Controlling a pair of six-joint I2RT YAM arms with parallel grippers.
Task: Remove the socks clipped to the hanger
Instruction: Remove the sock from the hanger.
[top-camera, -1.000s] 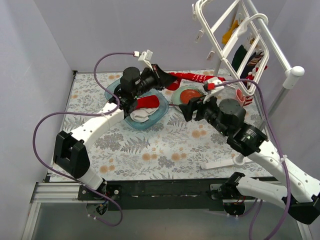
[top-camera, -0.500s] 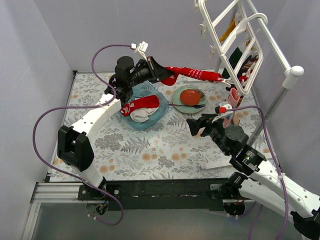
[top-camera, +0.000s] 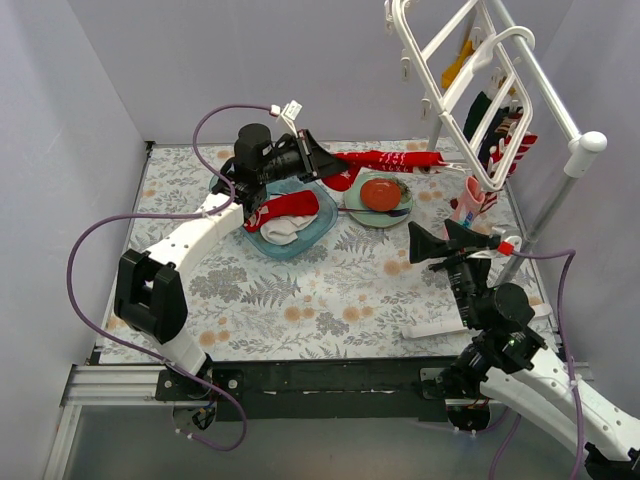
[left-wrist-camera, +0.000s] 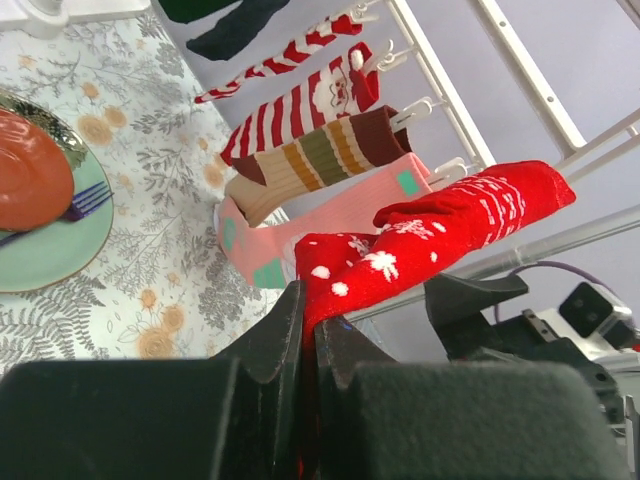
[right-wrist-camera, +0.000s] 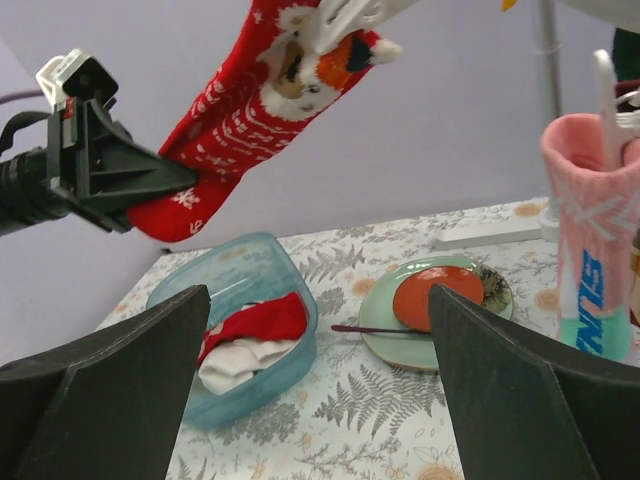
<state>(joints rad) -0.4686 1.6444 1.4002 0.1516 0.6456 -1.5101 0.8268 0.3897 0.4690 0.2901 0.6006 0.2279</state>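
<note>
Left claw (top-camera: 325, 160) is clamped on the toe of the red snowflake-pattern fabric sock (top-camera: 385, 157). Its cuff is clipped to the white plastic barred hanger (left-wrist-camera: 533, 75), at 2 o'clock over the worktop (top-camera: 330, 290). Right claw (top-camera: 447, 240) is spread apart and empty.

Done: red-and-white sock (top-camera: 285, 210) in the blue translucent tub (right-wrist-camera: 255, 400), 11 o'clock.

Left: this sock, plus red-white striped sock (left-wrist-camera: 300, 105), brown-banded sock (left-wrist-camera: 320, 160) and pale pink sock (right-wrist-camera: 590, 230).

The pink sock's blue lettering is unreadable.

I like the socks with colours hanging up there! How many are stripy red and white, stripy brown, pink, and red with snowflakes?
red-and-white striped socks: 2
brown striped sock: 1
pink sock: 1
red snowflake sock: 1
Total: 5
</note>
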